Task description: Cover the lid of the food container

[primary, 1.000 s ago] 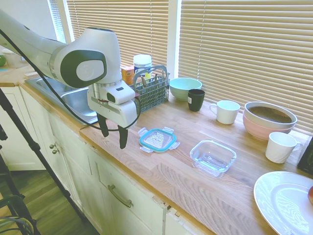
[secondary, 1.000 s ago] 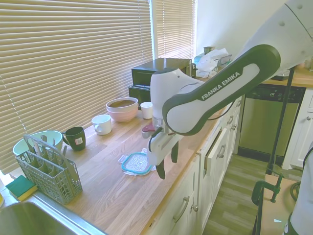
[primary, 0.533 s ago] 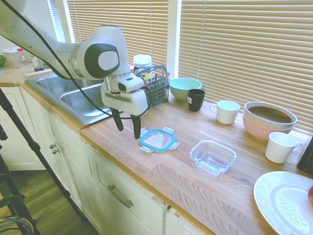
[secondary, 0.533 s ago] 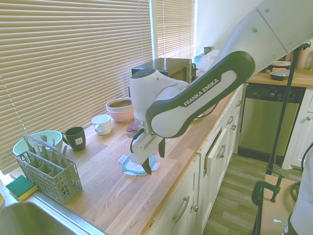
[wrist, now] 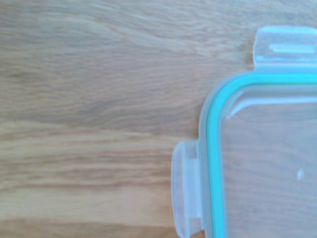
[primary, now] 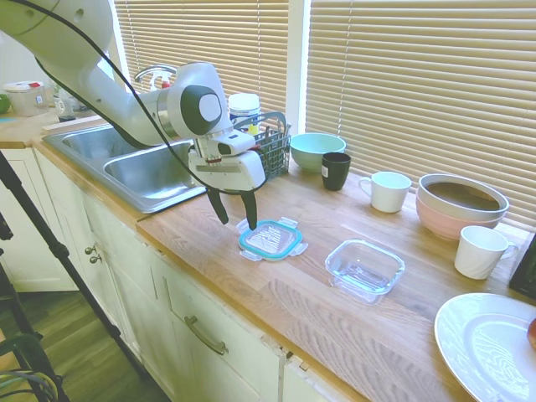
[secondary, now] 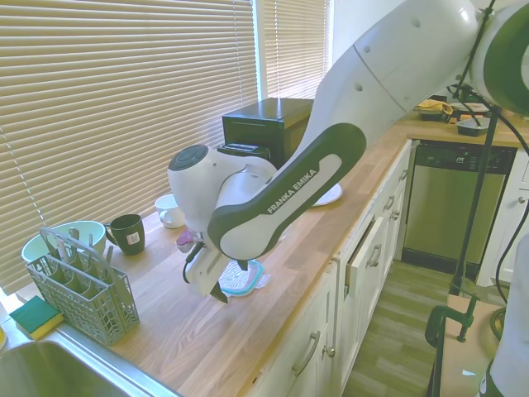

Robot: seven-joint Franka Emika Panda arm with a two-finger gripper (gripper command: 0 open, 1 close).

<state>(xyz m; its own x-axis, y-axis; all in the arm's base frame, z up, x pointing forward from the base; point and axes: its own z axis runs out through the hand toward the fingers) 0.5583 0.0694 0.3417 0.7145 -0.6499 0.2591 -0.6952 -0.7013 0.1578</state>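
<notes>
Arm: mine reaches in from the sink side, bent low over the wooden counter (primary: 276, 293), wrist pointing downward.

Gripper (primary: 234, 215): my fingers spread apart, empty, tips hanging close above the counter at the sink-side edge of the lid; contact cannot be told.

The lid (primary: 270, 239): flat on the counter near its front edge, teal seal showing, long axis roughly along the counter's length. A corner with two clear snap tabs (wrist: 185, 188) shows in the wrist view.

The food container (primary: 365, 268): open, upright, beside the lid on the side away from the sink, apart from it.
</notes>
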